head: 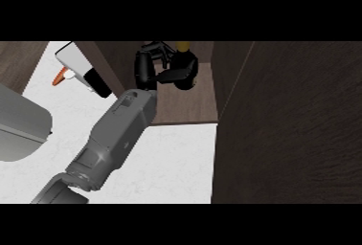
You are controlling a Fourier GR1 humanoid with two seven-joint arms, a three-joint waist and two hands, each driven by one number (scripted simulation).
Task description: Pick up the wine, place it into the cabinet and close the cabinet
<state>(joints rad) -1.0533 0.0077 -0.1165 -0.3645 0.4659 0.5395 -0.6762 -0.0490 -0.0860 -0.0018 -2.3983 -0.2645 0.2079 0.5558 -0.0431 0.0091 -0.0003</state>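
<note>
The wine bottle (pixel 188 63) is dark with a yellow top and stands upright inside the open cabinet (pixel 185 107), on its brown floor. My left hand (pixel 146 67) reaches into the cabinet from the lower left on a long grey forearm. It sits against the bottle's left side. Its fingers curl round the far side of the bottle and its thumb crosses the near side. The hand hides the bottle's lower left part. The right hand does not show.
The cabinet door (pixel 290 124) stands open, a tall dark panel filling the right half. A white and black object (pixel 81 67) with an orange piece lies at the back left. A large grey rounded shape (pixel 17 124) is at the left edge, on the white counter (pixel 170 162).
</note>
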